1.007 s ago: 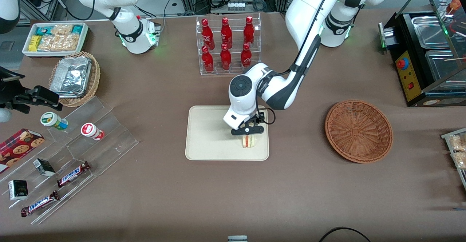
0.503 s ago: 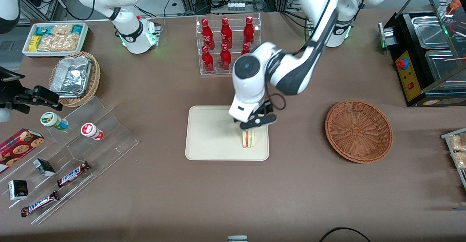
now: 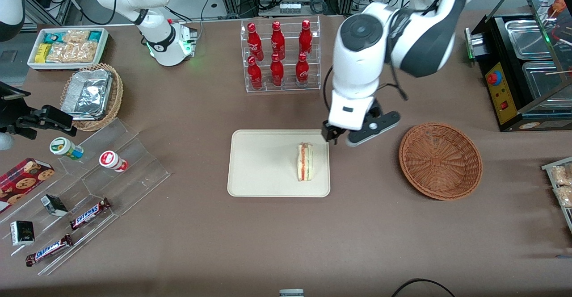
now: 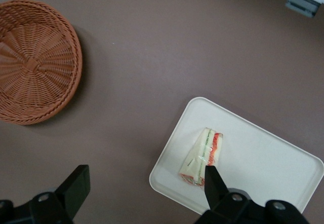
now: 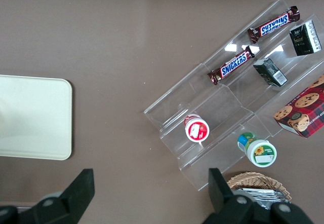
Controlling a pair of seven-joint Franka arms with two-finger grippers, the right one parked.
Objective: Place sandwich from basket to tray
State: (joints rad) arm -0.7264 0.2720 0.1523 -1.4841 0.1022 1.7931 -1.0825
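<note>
On the tray (image 3: 259,167) lies the sandwich (image 3: 305,162), pincer (image 3: 353,138) open above.

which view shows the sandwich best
The front view: the sandwich lies unobstructed on the tray, filling stripes visible. In the left wrist view one finger of the open gripper, raised above the table, overlaps its end. The right wrist view shows part of the tray, but no sandwich.

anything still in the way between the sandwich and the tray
Nothing visible does: the sandwich already lies on the tray, near the edge toward the basket, which holds nothing. The gripper hangs open above that tray edge, holding nothing.
</note>
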